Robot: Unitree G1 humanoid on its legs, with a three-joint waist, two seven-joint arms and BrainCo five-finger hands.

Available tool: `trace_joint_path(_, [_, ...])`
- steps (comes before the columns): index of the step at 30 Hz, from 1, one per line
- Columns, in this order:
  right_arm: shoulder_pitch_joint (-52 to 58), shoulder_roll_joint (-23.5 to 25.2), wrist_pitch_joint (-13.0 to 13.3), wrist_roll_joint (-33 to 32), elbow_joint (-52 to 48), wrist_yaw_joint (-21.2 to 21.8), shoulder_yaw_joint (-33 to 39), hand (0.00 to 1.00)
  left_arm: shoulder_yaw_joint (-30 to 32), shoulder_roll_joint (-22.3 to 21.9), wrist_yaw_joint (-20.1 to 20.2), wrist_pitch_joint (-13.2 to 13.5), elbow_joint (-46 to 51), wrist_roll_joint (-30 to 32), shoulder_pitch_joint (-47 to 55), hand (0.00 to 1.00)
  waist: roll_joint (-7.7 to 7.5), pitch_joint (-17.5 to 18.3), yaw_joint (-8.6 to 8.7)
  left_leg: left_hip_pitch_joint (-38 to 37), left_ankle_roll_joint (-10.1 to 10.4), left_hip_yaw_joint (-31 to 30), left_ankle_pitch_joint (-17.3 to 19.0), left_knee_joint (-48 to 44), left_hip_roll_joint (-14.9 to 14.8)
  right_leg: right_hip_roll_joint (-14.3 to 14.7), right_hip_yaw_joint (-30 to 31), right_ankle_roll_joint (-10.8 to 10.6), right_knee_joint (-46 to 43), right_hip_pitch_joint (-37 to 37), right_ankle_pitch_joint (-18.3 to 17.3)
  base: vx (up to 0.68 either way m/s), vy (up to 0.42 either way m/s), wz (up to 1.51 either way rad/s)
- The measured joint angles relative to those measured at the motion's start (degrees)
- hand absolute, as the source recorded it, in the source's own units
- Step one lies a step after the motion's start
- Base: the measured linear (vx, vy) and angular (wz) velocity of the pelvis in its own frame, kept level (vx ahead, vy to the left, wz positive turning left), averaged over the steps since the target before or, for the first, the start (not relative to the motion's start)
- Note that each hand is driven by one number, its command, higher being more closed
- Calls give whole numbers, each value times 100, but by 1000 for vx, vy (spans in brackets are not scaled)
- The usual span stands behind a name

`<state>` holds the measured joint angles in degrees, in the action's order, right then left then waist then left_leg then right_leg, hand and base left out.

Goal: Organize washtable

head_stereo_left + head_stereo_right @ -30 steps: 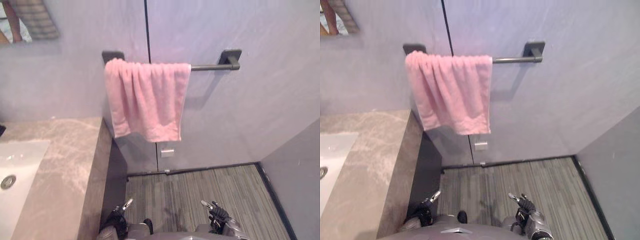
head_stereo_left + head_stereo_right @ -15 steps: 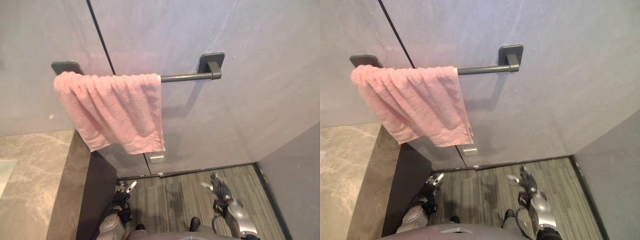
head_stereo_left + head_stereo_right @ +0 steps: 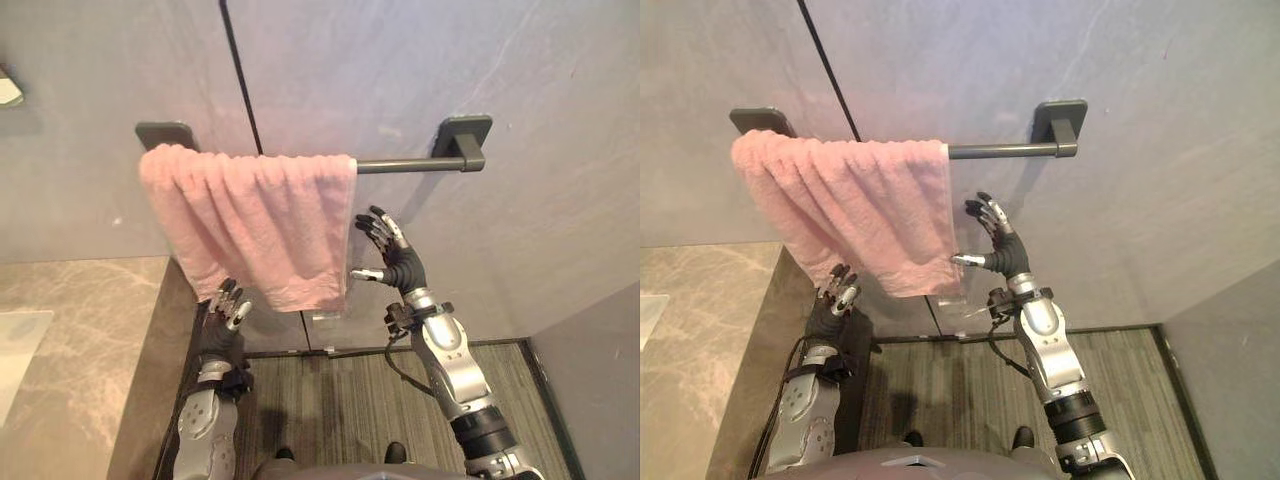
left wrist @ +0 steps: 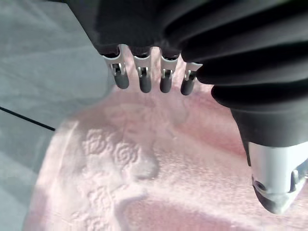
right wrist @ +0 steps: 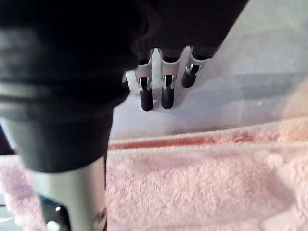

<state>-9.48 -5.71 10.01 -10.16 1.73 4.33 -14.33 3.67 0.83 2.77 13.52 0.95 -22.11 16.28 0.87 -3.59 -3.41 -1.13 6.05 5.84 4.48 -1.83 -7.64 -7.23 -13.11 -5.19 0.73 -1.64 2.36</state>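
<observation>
Pink towel [image 3: 265, 225] hangs bunched over the left end of a dark rail [image 3: 415, 163] on a grey wall [image 3: 550, 120], leaving the rail's right end bare. The robot's right hand [image 3: 393, 255] hovers just beside the towel's right edge, fingers spread and straight, holding nothing — whether the thumb touches the cloth cannot be told. Its left hand [image 3: 218, 325] sits below the towel's lower left corner, near the counter's [image 3: 90, 330] end, fingers relaxed and likewise empty. The likely risk is that a pull on one edge alone would drag the cloth along or off the rail and onto the floor [image 3: 320, 390], since it hangs loose with nothing pinning it. A shallow pinch could also slip on the thick pile. No label or writing can be read — the left wrist view picks out an embossed rose pattern [image 4: 115, 154] in the weave.
</observation>
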Motion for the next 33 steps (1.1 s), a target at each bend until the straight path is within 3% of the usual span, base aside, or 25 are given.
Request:
trace_joint_path(5, [-464,5,6,-58,12,5,-396,0,3,-176,1,19,355,-90,311,0,79,88,-51,61,-12,-17,7,40,28,-10,-14,-8,165,58,138,-82,30,3])
trace_joint_path(8, [-738,-2,15,-59,131,-38,-436,0,50,-240,1,26,549,-171,429,0,174,210,-181,67,17,-71,-20,101,27,0,-45,-5,195,74,151,-33,-5,6])
trace_joint_path(14, [-1145,1,-5,-219,728,-144,-552,0,105,-253,-115,27,615,-172,408,0,219,248,-212,62,52,-240,-227,305,28,2,-238,-2,203,83,155,6,-12,15])
trace_joint_path(15, [-1186,1,-23,-220,799,-144,-573,100,107,-253,-124,27,617,-172,406,0,219,248,-220,61,55,-248,-230,313,29,2,-247,-2,204,88,155,24,-6,10])
trace_joint_path(21, [-1471,7,-176,-226,1490,-145,-665,100,120,-250,-223,29,879,-172,377,0,177,255,-368,34,56,-341,-260,375,37,-2,-352,-2,240,172,155,14,-1,9])
trace_joint_path(33, [-1680,7,-287,-223,1915,-193,-682,100,198,-214,-349,48,1237,-163,108,0,86,195,-406,39,50,-392,-332,483,40,-1,-419,-2,270,168,154,-2,0,3])
